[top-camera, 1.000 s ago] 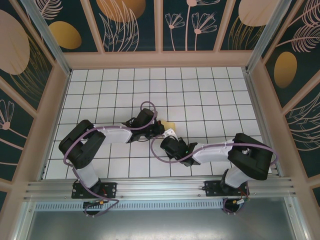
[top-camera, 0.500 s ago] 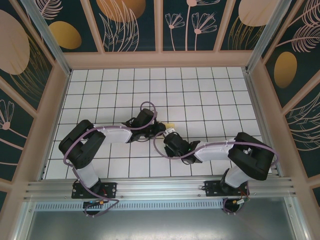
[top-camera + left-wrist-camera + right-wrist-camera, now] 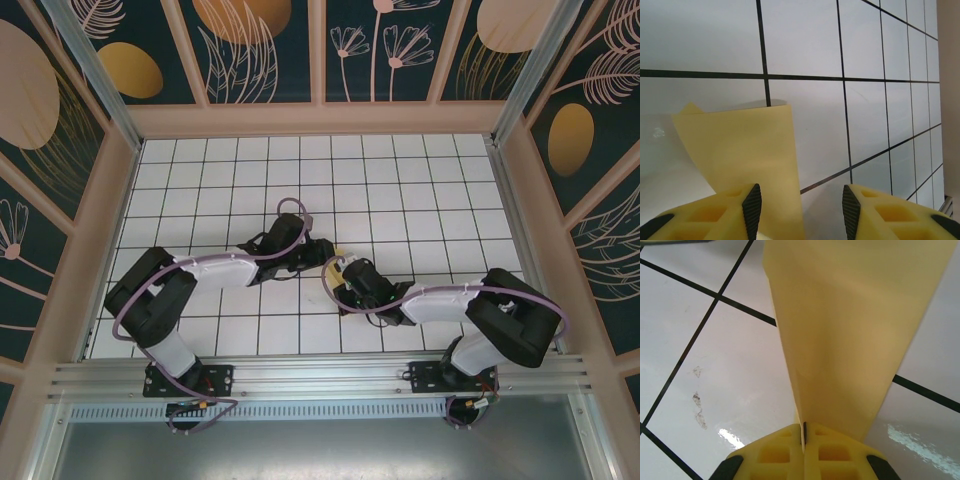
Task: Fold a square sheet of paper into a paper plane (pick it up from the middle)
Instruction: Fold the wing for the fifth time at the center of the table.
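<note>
Right end effector (image 3: 803,432) is clenched on the yellow paper (image 3: 850,330) - the two fingers are pressed flat together with the sheet's narrow end caught between them, and the paper fans out wider away from the pinch. I judge this grip is there to keep the fold from springing open and to anchor the piece in place.

Over on the other side, the left end effector (image 3: 801,200) is released: its jaws stand apart with bare tile showing between them. The paper's edge lies just beside and partly behind one finger (image 3: 752,205), but nothing squeezes it. It looks free to take a fresh hold for the next crease.

From above, the paper sits near the middle of the desk (image 3: 400,200), tucked between the two wrists, with a small yellow corner peeking out. Whether its lower edge touches the tiles I cannot tell.

The count - one piece of paper, two arms, two end effectors, one gripping and one not.
</note>
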